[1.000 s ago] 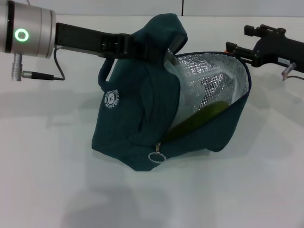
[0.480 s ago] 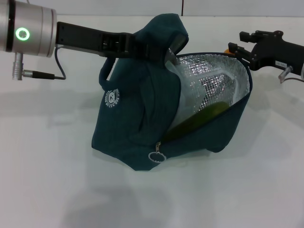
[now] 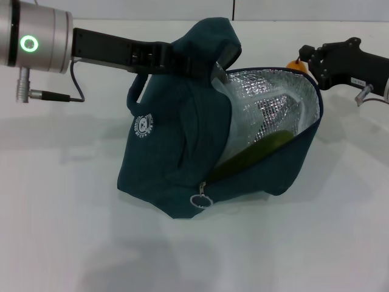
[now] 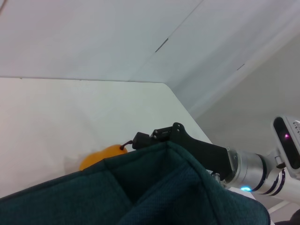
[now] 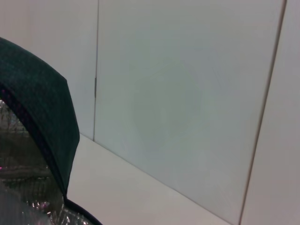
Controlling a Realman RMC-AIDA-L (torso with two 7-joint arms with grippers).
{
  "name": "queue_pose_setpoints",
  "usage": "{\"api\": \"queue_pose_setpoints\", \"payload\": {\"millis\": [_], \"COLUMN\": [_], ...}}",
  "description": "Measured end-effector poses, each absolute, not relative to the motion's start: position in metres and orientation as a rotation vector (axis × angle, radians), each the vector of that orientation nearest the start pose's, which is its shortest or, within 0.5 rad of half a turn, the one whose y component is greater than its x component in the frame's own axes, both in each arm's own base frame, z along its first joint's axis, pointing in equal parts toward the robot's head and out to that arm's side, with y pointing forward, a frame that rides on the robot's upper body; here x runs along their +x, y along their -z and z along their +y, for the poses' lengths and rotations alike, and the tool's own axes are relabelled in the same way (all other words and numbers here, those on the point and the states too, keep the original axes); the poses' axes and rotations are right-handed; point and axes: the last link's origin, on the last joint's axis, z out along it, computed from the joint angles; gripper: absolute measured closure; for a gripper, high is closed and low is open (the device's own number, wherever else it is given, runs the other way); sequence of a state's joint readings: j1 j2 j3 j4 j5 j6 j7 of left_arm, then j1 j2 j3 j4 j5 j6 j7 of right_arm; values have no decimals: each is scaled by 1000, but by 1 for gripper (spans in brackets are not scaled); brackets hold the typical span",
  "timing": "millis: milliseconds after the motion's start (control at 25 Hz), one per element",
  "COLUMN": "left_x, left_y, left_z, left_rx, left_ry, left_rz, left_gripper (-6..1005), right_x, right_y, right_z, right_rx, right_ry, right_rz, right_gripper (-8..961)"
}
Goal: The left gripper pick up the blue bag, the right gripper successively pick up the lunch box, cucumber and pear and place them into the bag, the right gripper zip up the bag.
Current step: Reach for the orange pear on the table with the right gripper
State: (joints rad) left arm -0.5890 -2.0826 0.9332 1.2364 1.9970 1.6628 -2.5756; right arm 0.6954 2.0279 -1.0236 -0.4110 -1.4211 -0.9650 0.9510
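Note:
The blue bag [image 3: 176, 140] stands open on the white table, its top fabric bunched in my shut left gripper [image 3: 200, 61]. Inside, against the foil lining [image 3: 273, 97], lie the dark green cucumber [image 3: 261, 148] and the clear lunch box [image 3: 243, 118]. The orange pear [image 3: 295, 62] peeks out behind the bag's far rim. My right gripper [image 3: 303, 56] is right at it. In the left wrist view the pear [image 4: 101, 158] rests on the table, its stem beside the right gripper [image 4: 140, 139]. The right wrist view holds only the bag's rim [image 5: 42, 108] and a wall.
The metal ring zip pull [image 3: 200, 201] hangs at the bag's near lower corner, and a round white logo [image 3: 143, 126] marks its side. The white table [image 3: 61, 231] spreads around the bag. A cable [image 3: 55, 95] trails from my left arm.
My right gripper has nearly closed its jaws by the pear behind the bag's rim. The left arm and the bag have stayed still.

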Motion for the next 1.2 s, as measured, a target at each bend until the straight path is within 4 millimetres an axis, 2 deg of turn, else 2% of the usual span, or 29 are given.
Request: {"api": "queue_pose_setpoints", "payload": {"millis": [320,640,760,920,1200], "left_x": [-153,-156,-154,-153,-153], "left_y": [-51,-51,-51,-51,-51], "left_z": [356,355,356,356,356], "left_rx": [-2653,-2649,-2653,-2655,-2654], "left_ry": [579,579,579,578,580], "left_rz": [-1427,-1436,-1432,-1429,-1427], "left_gripper": [943,943,943,943,943], "right_x": [237,233,232,233,235], "right_y": [11,-33,-40,-39,-23], "right_z": [420,406,402,404,405], "right_rx": [-2340,-2245,-2237,-2234,-2278], "right_ry": [-561,-758,-778,-782,-752], "right_rz": [297,220,216,234,254], "right_gripper": [935,942,938,933,923]}}
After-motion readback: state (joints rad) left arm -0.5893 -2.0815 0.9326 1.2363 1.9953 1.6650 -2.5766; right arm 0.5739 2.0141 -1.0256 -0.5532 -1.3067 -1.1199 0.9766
